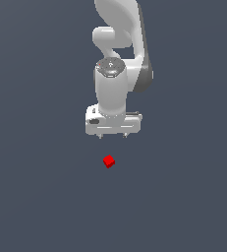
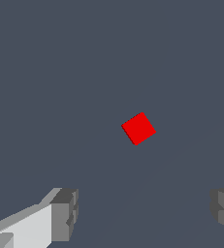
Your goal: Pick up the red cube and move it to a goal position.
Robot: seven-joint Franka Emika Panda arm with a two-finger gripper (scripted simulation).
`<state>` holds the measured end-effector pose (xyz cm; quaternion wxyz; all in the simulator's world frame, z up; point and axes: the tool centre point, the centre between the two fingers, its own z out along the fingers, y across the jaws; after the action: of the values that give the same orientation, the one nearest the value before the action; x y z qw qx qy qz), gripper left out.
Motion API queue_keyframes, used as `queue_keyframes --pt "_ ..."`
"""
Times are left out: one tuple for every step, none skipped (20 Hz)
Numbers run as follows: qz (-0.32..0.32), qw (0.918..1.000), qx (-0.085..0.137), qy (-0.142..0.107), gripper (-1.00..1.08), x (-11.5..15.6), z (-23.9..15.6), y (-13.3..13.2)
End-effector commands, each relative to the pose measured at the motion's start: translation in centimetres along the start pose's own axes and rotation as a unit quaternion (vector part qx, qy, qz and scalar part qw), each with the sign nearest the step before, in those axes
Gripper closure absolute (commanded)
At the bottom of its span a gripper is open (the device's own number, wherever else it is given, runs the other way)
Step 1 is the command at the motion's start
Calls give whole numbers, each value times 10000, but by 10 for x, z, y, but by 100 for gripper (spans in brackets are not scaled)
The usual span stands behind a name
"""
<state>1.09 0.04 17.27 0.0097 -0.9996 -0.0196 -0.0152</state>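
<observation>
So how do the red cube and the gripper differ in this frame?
Colour: the red cube is plain bright red, the gripper white with grey fingers.
Size: the cube is far narrower than the gripper's body.
Pose: the fingers are spread wide, and the cube lies apart from them, not between them.
Shared: flat, matte surfaces.

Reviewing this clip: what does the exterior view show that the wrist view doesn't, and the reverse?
Only the exterior view shows the white arm itself, reaching down over the dark floor, with the gripper clear of the red cube and holding nothing. Only the wrist view shows the grey fingertips close up, spread wide with empty floor between them, and the cube's top face turned at an angle to the fingers. Both show the lone cube on a plain dark surface, ungrasped.
</observation>
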Motion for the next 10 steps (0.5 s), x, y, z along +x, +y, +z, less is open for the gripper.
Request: queue_keyframes --pt "-165 9999 -1 -13 -92 1 9 2" --pt "-248 9997 -1 -18 -92 2 14 3" --pt "-337 9994 -2 -23 -92 3 18 4" --pt "-434 9991 -3 -29 -92 4 24 5" --pt "-539 9985 -3 -35 -92 5 29 6" --pt "-651 9979 -4 -42 -92 7 35 8" --pt "-772 9970 -5 -49 -92 8 42 9" --pt "-900 9959 -6 -56 -92 10 48 10" --pt "-1036 9946 -8 -64 -92 11 56 12" --pt "-1174 9931 -9 -73 -92 13 63 13"
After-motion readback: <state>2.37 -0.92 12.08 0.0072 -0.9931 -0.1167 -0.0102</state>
